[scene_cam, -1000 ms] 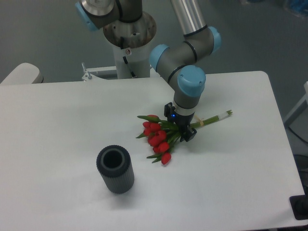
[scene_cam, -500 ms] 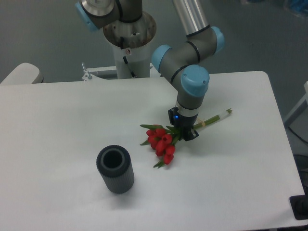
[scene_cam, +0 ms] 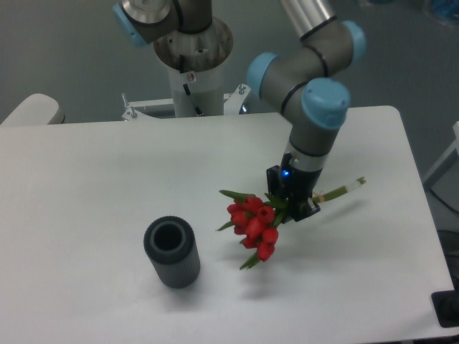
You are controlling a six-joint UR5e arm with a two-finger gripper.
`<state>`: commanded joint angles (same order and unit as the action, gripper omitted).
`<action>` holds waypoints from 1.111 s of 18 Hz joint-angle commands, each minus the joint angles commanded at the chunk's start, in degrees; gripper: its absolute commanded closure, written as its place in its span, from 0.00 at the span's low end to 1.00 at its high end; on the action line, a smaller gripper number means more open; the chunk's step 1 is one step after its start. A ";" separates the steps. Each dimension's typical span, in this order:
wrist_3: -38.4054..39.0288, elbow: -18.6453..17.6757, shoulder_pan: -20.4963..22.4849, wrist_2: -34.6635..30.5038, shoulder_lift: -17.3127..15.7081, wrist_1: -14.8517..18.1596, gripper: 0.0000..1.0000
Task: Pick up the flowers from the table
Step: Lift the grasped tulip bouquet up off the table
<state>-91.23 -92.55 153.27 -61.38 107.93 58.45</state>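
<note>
The flowers (scene_cam: 255, 223) are a small bunch of red tulips with green leaves, and their long green stems (scene_cam: 343, 190) stick out to the right. My gripper (scene_cam: 292, 203) is shut on the stems just behind the blooms. The bunch hangs tilted, heads down to the left, and a faint shadow under it suggests it is lifted off the white table (scene_cam: 86, 186). The arm comes down from the upper right, its blue-capped wrist above the gripper.
A dark grey ribbed cylinder (scene_cam: 171, 252) stands upright on the table, left of the flowers and nearer the front. The robot base (scene_cam: 192, 57) rises behind the table's far edge. The table's right edge runs close to the stem ends.
The gripper has moved to the right and upward with the flowers in it. The bunch has come off the table and now hangs tilted. The cylinder has not moved.
</note>
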 joint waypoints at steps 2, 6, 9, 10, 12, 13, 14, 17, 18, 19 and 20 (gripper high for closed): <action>0.36 0.18 1.67 6.51 -1.06 0.00 0.75; 4.38 0.62 3.78 15.67 -1.32 -0.44 0.75; 8.08 1.41 4.31 18.92 -1.15 -0.79 0.75; 9.22 1.93 4.58 20.32 -1.06 -0.79 0.75; 11.77 2.81 4.93 22.79 -0.53 -0.79 0.75; 12.56 3.08 5.37 23.41 -0.53 -0.79 0.75; 13.35 3.08 5.98 23.59 -0.62 -0.79 0.75; 13.54 3.17 6.51 24.11 -0.62 -0.79 0.75; 13.71 3.17 6.60 24.81 -0.71 -0.79 0.75; 14.32 3.51 6.51 24.91 -0.62 -0.79 0.75; 15.20 3.69 6.51 24.91 -0.62 -0.79 0.75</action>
<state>-76.03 -88.86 159.79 -36.47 107.31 57.66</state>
